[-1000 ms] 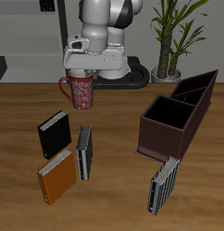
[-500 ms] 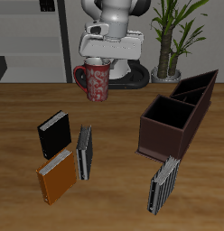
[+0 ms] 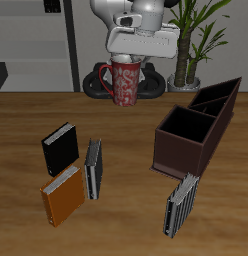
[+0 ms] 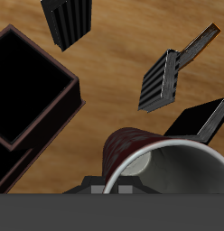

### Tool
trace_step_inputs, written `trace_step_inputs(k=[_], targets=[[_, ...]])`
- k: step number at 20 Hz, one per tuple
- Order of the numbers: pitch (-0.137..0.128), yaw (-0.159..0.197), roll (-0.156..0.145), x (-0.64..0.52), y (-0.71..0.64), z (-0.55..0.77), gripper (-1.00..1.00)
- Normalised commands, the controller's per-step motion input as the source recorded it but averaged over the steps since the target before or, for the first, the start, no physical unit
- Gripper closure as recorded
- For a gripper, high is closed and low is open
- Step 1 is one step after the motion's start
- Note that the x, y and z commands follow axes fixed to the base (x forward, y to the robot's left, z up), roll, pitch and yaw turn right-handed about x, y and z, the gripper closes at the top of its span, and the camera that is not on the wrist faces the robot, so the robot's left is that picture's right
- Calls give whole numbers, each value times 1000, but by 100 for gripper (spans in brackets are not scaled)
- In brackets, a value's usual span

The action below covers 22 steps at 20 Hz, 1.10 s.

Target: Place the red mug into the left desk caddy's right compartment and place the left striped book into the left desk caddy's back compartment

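Note:
My gripper (image 3: pixel 125 62) is shut on the rim of the red mug (image 3: pixel 124 84), which hangs well above the table near its back. In the wrist view the red mug (image 4: pixel 141 155) shows close up, its white inside turned toward the camera. The left desk caddy (image 3: pixel 182 156) stands apart from the mug; its large square right compartment (image 3: pixel 186 124) is open and dark, with the narrower sections behind it. The caddy (image 4: pixel 52 121) also appears in the wrist view. The left striped book (image 3: pixel 180 205) stands upright in front of the caddy and shows in the wrist view too (image 4: pixel 69 20).
A second striped book (image 3: pixel 93 167) stands beside a black book (image 3: pixel 60 148) and an orange book (image 3: pixel 63 194). The second striped book (image 4: pixel 163 79) and the black book (image 4: pixel 199 118) also show from the wrist. A potted plant (image 3: pixel 188 40) stands behind the caddy.
My gripper has carried the red mug upward and sideways toward the caddy's side of the table. The books and the caddy have not moved.

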Motion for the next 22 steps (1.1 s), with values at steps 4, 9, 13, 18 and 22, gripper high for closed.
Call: trace_step_inputs(k=[4, 9, 13, 18, 22], targets=[[5, 18, -4, 332, 673, 188, 100], [16, -22, -13, 228, 392, 72, 100], [13, -27, 0, 170, 484, 130, 100], [11, -14, -19, 220, 417, 147, 100], [16, -53, -20, 199, 291, 74, 100]])
